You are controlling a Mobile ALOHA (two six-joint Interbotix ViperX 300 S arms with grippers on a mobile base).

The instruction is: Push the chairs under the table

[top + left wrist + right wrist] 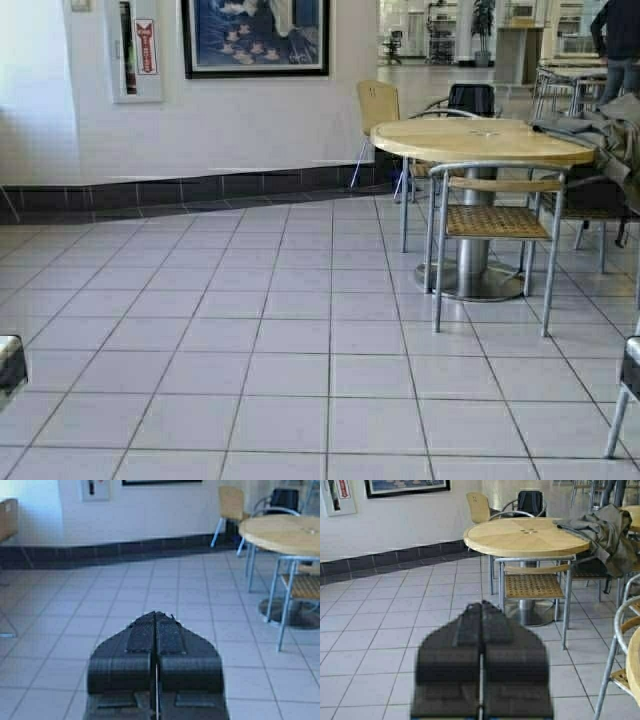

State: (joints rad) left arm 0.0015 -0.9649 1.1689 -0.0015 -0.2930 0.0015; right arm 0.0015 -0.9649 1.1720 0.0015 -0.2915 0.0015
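The left hand [156, 622] is closed on nothing, held low over the tiled floor [250, 350]. The right hand [481, 612] is closed and empty too. Far ahead of both, against the white wall [220, 120], stands one tan plywood chair [378, 105], behind a round table [480, 140] with a silver woven-seat chair [495, 220]. The long pale surface is not in view.

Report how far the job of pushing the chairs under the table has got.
Nothing looks done yet. One tan moulded-plywood chair stands by the white wall, and no long counter table shows. In hand: nothing; the left gripper and right gripper are both shut over bare grey floor tiles. All pushing is left.
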